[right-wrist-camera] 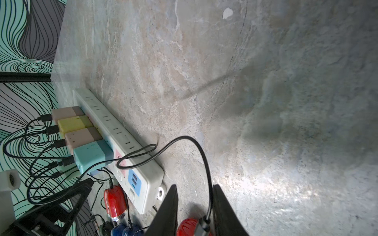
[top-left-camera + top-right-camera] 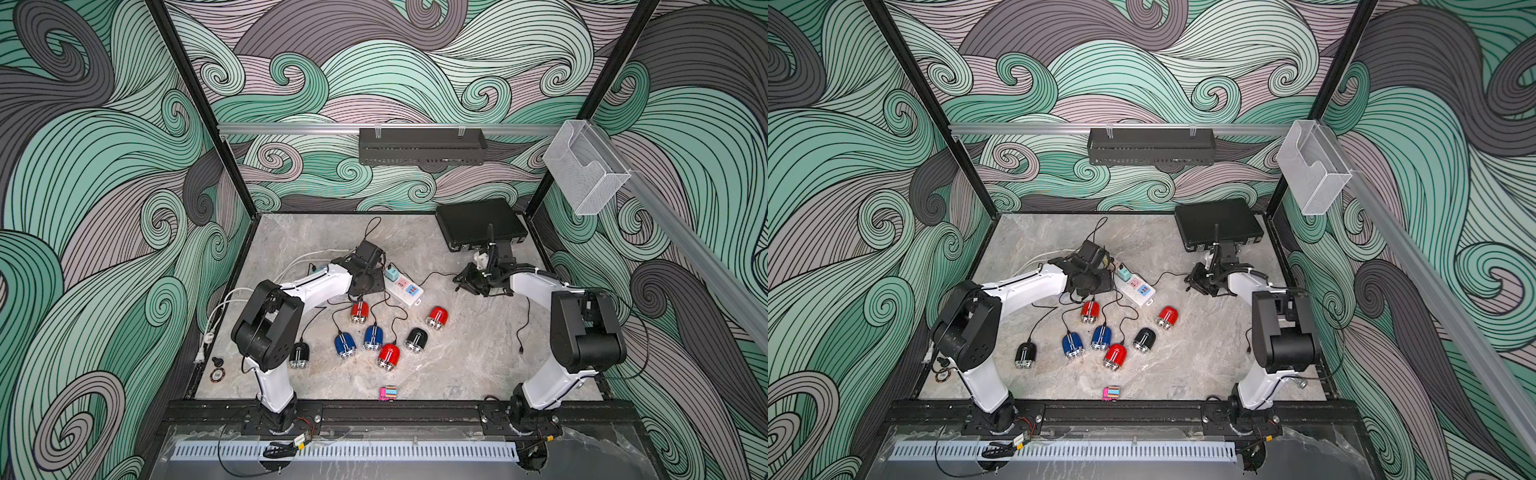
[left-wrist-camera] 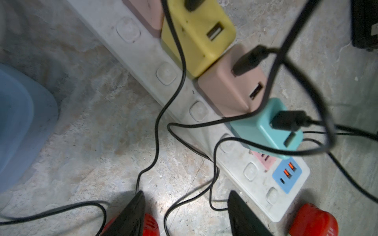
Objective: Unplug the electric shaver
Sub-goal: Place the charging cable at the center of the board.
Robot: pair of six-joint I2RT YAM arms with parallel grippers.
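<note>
- One cable [image 1: 207,167] runs between the right end effector's [image 1: 195,187] half-parted jaws, apparently ungripped.
- The red shaver [image 1: 187,227] lies close by, off the power strip's [image 1: 152,175] USB end; right arm nearer.

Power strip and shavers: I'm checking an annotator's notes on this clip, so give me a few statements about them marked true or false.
1. Exactly three red shavers show in both top views. True.
2. The power strip is black. False: it is white.
3. The teal charger has no cable in it. False: a black plug sits in one of its ports.
4. The yellow charger stands between two pink chargers. True.
5. The fingers of the left gripper stand apart, clamping nothing. True.
</note>
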